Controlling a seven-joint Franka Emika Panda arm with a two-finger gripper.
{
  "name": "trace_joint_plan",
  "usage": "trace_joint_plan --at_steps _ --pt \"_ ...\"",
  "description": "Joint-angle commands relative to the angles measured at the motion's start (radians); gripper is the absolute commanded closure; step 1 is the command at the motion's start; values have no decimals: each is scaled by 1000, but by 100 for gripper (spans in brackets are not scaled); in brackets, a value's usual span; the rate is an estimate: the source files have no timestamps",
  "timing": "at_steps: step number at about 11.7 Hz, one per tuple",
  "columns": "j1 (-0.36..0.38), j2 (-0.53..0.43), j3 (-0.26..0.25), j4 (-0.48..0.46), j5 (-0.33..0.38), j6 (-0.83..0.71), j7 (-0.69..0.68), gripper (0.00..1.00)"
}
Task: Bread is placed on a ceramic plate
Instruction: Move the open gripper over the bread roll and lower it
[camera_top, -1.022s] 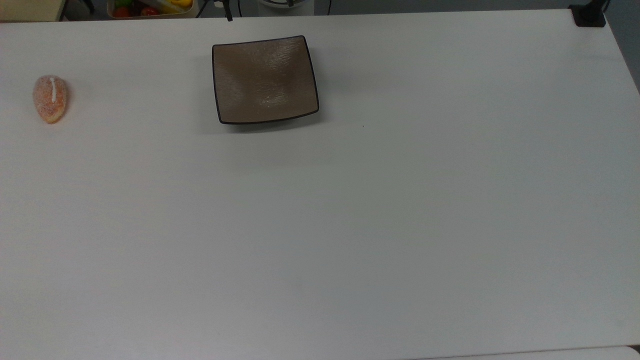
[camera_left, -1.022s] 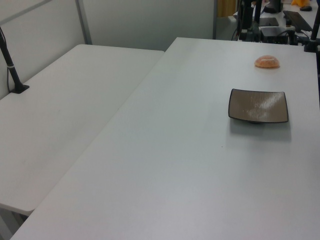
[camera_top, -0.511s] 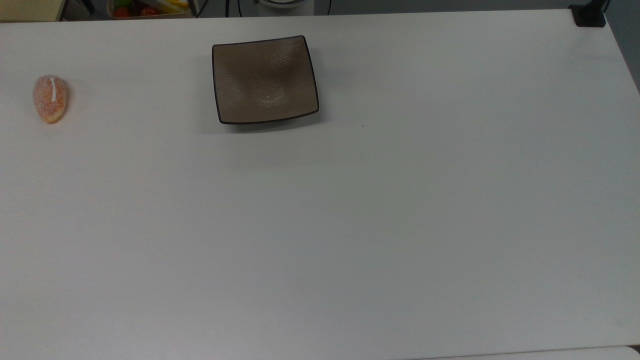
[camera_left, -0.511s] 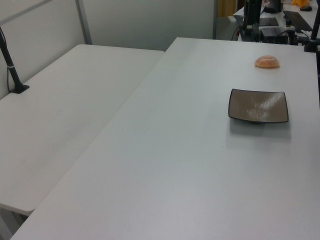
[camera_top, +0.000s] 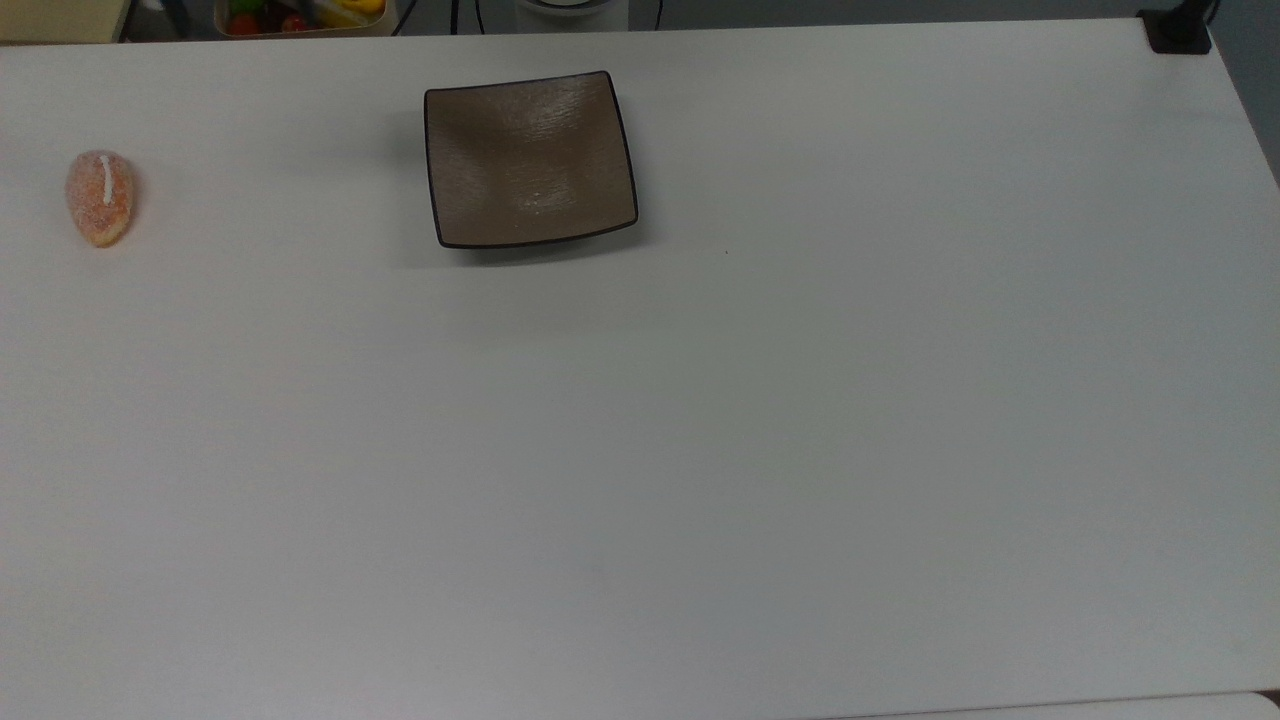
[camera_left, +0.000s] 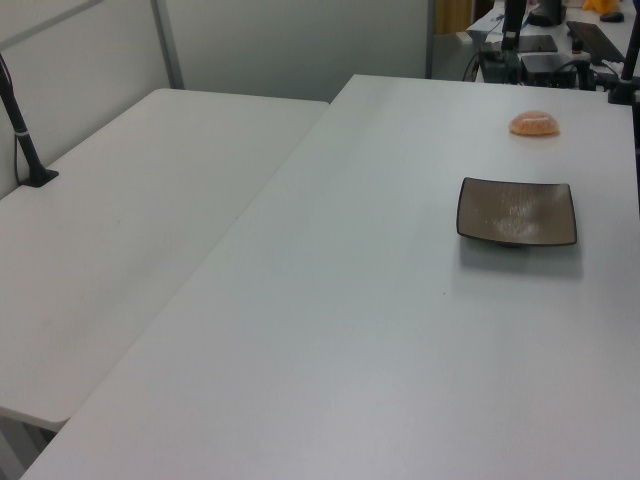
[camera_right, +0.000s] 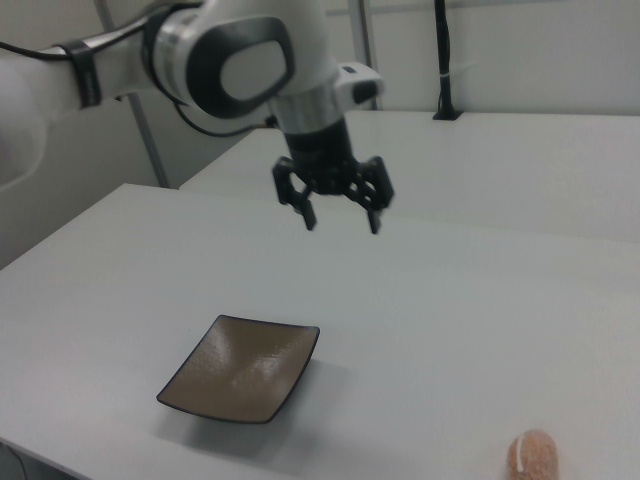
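White bench (camera_top: 700, 450) is seen; the ceramic plate (camera_top: 530, 160) lies upper centre in the top view, the bread (camera_top: 100, 197) well apart at far left. Gripper (camera_right: 340, 218) is held above with jaws released.

The bread (camera_top: 101, 197) is orange-brown, speckled with pale sugary grains, with one white stripe along its top. The ceramic plate (camera_top: 530, 158) is glossy brown with a thin dark rim. The table (camera_top: 700, 450) is plain white. The gripper (camera_right: 340, 216) is black on a white arm (camera_right: 240, 60) with dark grey joint panels.
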Motion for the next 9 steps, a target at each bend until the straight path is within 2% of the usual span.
trace_joint_plan --at_steps 1,5,7,9 --pt "-29 77 -92 -1 -5 109 -90 0" --pt "-122 203 -97 -1 -9 218 -97 0" --pt "-126 252 -135 -10 -13 248 -143 0" --pt "-142 275 -139 -50 -25 328 -152 0"
